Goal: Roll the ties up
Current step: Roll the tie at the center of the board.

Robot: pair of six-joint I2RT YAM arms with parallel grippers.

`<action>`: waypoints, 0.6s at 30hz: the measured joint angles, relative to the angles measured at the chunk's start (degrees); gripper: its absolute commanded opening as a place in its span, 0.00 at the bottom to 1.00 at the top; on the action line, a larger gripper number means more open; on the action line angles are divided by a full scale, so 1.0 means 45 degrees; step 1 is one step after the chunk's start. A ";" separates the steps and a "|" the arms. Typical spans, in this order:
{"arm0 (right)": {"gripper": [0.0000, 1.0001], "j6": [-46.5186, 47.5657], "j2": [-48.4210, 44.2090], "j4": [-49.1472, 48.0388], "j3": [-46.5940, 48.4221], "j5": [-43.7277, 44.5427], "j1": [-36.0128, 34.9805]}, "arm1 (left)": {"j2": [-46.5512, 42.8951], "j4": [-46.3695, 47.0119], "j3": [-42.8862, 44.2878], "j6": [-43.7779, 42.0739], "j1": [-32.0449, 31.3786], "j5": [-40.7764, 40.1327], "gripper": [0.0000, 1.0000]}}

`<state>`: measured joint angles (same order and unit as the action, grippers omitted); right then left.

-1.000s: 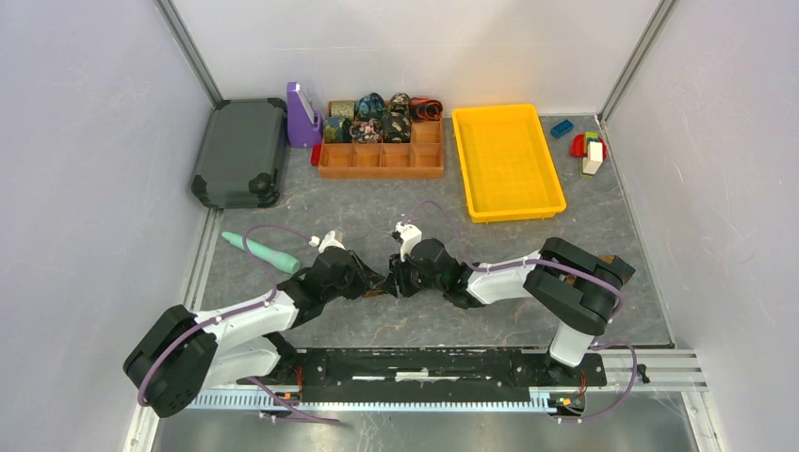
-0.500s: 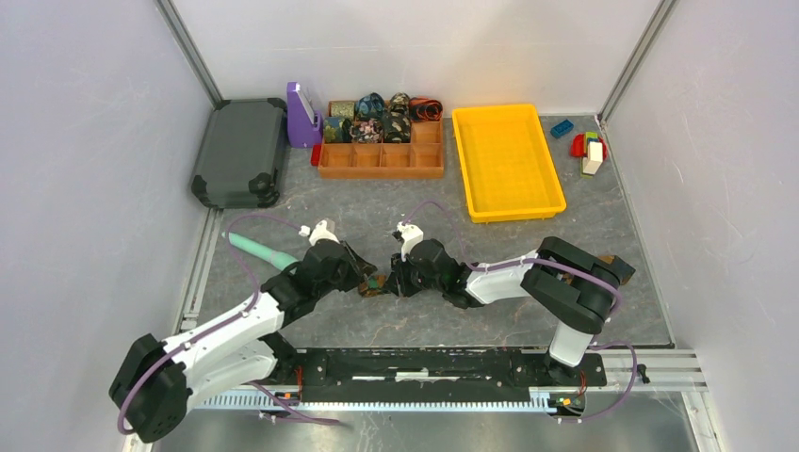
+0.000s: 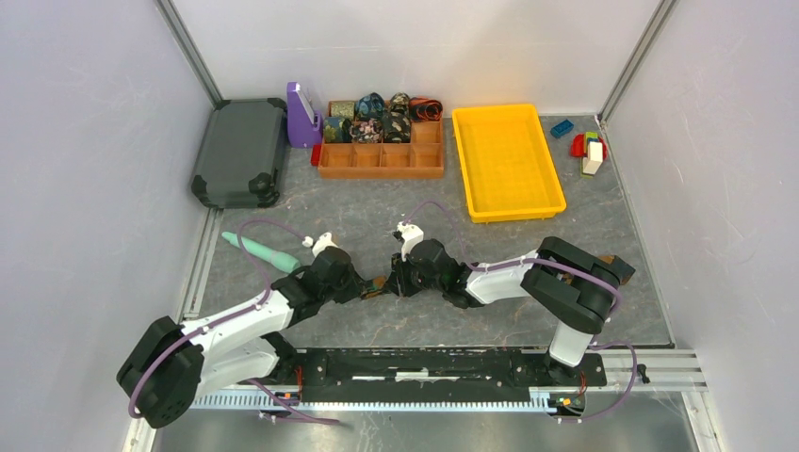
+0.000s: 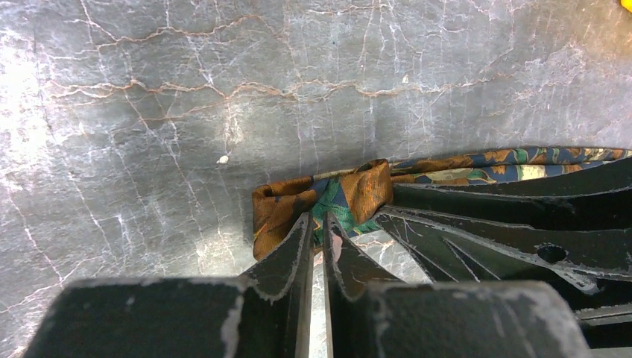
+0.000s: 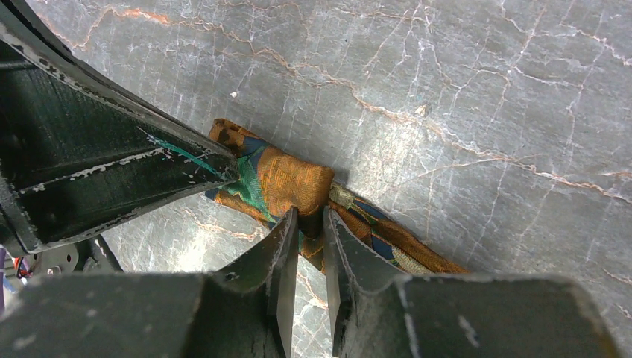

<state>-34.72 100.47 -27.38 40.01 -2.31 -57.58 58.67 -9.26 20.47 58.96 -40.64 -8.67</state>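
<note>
the tie (image 5: 298, 183) is orange with a teal and navy print; beneath it the table (image 5: 484, 74) is grey marble, orange-veined.

Tie (image 5: 298, 183): patterned cloth, soft sheen. Tabletop (image 4: 149, 112): smooth grey marble-look, veined. Left end effector (image 4: 317, 218): matt black plastic, scuffed.

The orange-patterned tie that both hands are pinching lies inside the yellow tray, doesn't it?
Not inside it. The left hand and right hand do pinch the orange-patterned tie, but it lies on the grey table, outside the yellow tray. The top external view shows this.
</note>
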 measured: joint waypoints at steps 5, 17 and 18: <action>0.27 0.0000 -0.0024 0.0015 0.0000 0.0000 0.0000 | 0.0000 0.0345 -0.0243 0.0000 0.0000 0.0010 0.14; 0.31 0.0107 -0.1263 0.1020 0.0325 -0.0063 0.0000 | -0.0005 0.0826 -0.0549 -0.0131 -0.0073 -0.0053 0.13; 0.31 0.0107 -0.1253 0.1044 0.0418 -0.0083 0.0000 | -0.0015 0.0835 -0.0549 -0.0189 -0.0083 -0.0053 0.13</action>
<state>-34.24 94.83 -22.68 41.89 -2.68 -57.58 58.61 -5.50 18.00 58.11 -41.01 -8.91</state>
